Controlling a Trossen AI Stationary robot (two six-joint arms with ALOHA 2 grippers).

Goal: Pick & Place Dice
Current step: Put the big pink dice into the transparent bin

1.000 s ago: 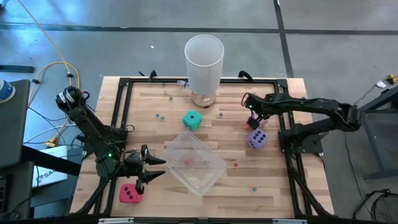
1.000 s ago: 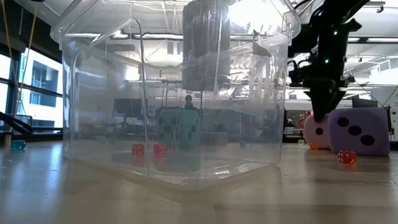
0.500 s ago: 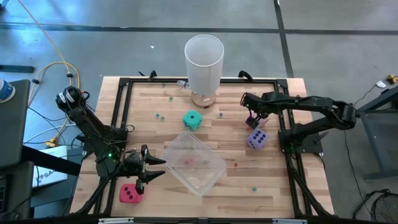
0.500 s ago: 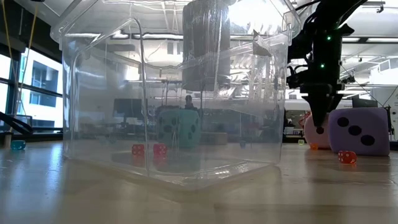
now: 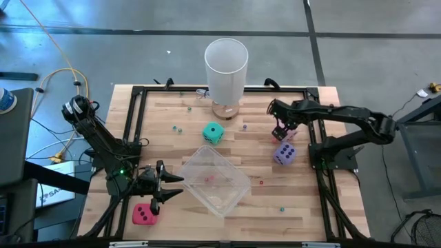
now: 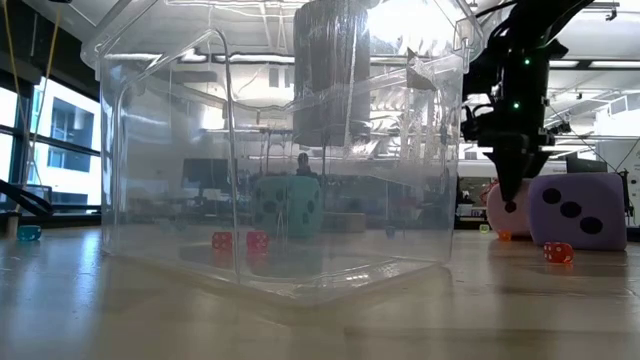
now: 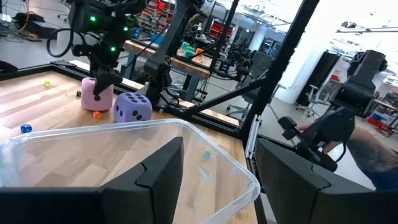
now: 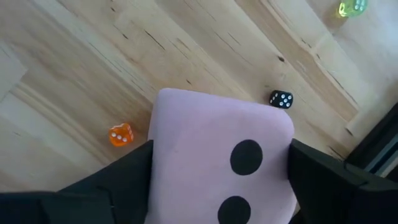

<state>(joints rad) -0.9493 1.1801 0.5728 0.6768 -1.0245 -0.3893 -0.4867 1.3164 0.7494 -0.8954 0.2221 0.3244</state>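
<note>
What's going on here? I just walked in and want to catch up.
The right gripper is down over the pink die, a finger on each side, closing on it beside the purple die. The left gripper waits by the clear bin, near the red die. The teal die sits on the table.

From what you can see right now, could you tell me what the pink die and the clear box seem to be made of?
The pink die looks like soft matte foam: rounded corners, dull surface, flat dark pips. The right gripper has a finger on either side of it. The clear box looks like thin glossy plastic: see-through walls with bright reflections.
</note>
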